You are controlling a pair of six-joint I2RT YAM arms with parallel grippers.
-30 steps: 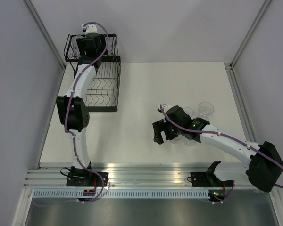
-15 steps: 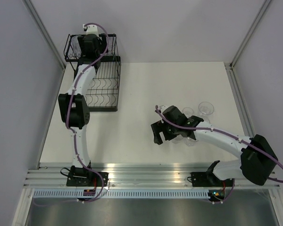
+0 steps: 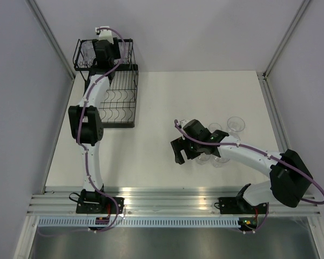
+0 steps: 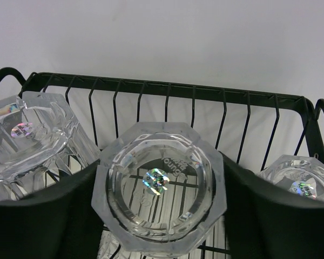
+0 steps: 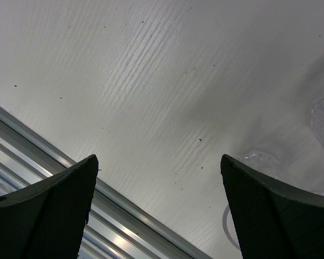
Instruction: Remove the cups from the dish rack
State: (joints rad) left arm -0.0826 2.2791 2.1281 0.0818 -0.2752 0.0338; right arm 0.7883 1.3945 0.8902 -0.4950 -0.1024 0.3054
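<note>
Top view hides the grasp behind my left arm (image 3: pixel 92 97), but the wrist camera shows my left fingers (image 4: pixel 43 216) clamped on the middle cup (image 4: pixel 159 189) in the dish rack (image 4: pixel 167 89). My right fingers (image 5: pixel 43 210) hang wide apart over the table (image 5: pixel 151 81).

Both units, left arm (image 3: pixel 93 96) and right arm (image 3: pixel 248 155), present white tubular links, bulky black joint housings (image 3: pixel 85 127) and a purple cable (image 3: pixel 120 53) trailing back from matte black, wedge-shaped, finely textured fingers (image 5: pixel 48 216).
</note>
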